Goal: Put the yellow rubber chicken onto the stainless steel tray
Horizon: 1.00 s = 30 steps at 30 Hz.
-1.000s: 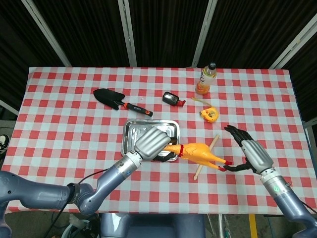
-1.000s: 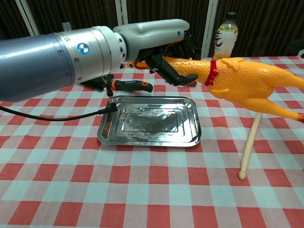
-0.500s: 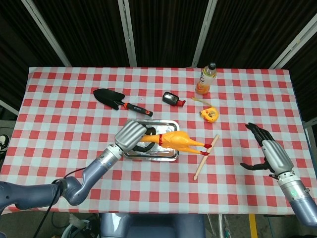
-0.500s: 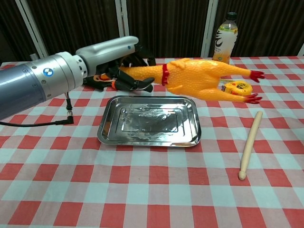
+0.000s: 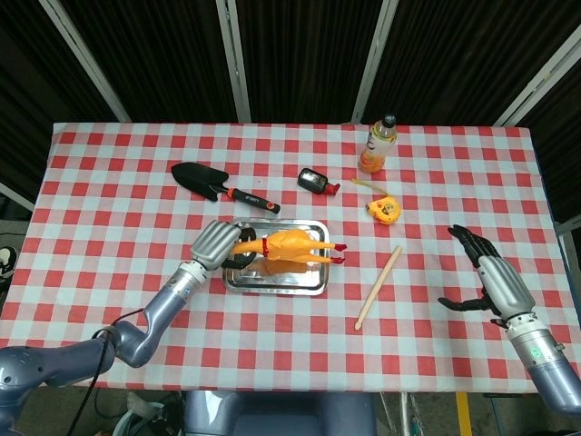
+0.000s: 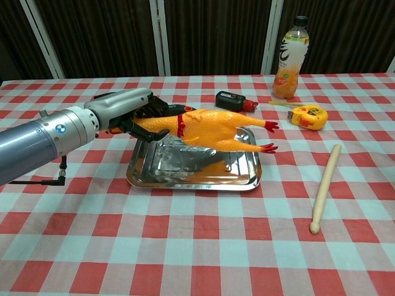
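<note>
Left hand point(image 6: 126, 111) has the yellow rubber chicken point(image 6: 203, 128) gripped by the neck end, body sticking out to its right and hanging just over the stainless steel tray point(image 6: 237, 182), feet point(image 6: 270, 137) past the right rim. Right hand point(image 5: 486, 282) is way off by the table edge, fingers spread, holding nothing.

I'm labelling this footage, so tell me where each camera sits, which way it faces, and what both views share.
Head view: high above the near table edge, looking steeply down; shows the left hand holding the rubber chicken over the tray, and the empty right hand.
Chest view: low at the near edge, facing across the table; shows only the left hand and forearm.
Shared: left hand, chicken, tray, bottle, wooden stick.
</note>
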### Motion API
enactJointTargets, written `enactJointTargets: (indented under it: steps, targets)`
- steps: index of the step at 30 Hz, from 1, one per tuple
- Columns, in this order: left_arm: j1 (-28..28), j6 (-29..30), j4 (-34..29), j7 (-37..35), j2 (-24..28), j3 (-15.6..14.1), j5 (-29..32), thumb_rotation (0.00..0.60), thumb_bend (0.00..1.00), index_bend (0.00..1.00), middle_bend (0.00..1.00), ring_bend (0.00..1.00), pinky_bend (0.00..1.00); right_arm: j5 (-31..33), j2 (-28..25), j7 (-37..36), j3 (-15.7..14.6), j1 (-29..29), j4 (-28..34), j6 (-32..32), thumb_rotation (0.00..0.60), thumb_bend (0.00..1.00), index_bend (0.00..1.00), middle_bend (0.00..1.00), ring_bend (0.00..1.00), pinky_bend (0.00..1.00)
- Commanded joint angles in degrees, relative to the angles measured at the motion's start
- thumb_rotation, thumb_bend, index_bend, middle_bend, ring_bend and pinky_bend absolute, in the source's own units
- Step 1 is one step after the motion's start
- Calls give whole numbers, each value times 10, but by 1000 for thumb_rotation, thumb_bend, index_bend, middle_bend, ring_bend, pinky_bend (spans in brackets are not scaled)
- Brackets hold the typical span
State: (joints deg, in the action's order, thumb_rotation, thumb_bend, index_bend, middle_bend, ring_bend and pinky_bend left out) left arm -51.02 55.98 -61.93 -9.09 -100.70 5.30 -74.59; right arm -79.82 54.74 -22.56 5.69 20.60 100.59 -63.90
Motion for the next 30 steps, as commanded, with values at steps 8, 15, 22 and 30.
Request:
enactJointTargets:
  steps: [8, 15, 22, 30]
  targets:
    - [9, -4, 54, -13, -48, 6, -19, 600, 480, 482, 513, 402, 410, 1, 4, 5, 2, -2, 0, -1, 600, 71, 0, 0, 0, 0]
    - [15, -16, 27, 40, -36, 8, -16, 600, 358, 113, 141, 74, 125, -1, 10, 2, 1, -4, -1, -1, 600, 71, 0, 0, 0, 0]
    - [27, -13, -13, 76, -18, 17, -6, 600, 312, 0, 0, 0, 0, -4, 16, -4, 2, -4, -9, -1, 600, 71, 0, 0, 0, 0]
    - [43, 1, -77, 114, 19, 35, 13, 600, 267, 0, 0, 0, 0, -4, 16, -9, 6, -7, -14, -8, 600, 71, 0, 0, 0, 9]
